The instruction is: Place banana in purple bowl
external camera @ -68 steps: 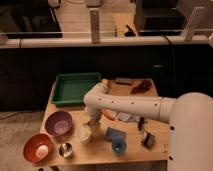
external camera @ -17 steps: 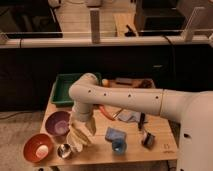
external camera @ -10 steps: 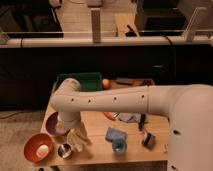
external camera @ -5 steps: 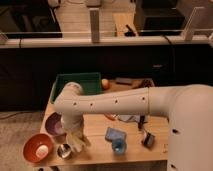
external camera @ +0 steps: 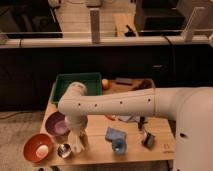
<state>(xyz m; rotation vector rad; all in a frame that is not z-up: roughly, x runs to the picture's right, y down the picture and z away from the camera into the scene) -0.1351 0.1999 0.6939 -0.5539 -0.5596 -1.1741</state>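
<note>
From where I stand, the big white arm (external camera: 115, 104) reaches across the wooden table (external camera: 160, 142) and bends down at the near left corner. Its gripper (external camera: 77, 141) points at the tabletop just right of the purple bowl (external camera: 56, 125). The banana (external camera: 78, 143) shows pale beneath the wrist, so close to the hand that I cannot tell whether it is being pinched or only sits under it, nor whether it is on the wood or raised above it; the banana is between the bowl and the small steel cup (external camera: 64, 150). It is not in the bowl yet.

The orange bowl (external camera: 38, 147) sits at the front left edge, near the steel cup. Behind the arm lies a green tray (external camera: 62, 83), and a blue block (external camera: 115, 134) and a blue cup (external camera: 119, 146) stand to the right, well apart from the work.

The step in hand, I judge, is carrying the fruit the short way left into the purple bowl. To do it well, the arm should lift enough for the dangling end to pass over the bowl's rim without catching it, then move left until the banana hangs over the lighter centre. It should lower before letting go, so the fruit does not bounce out. The steel cup is close and could be knocked by a low sweep.
</note>
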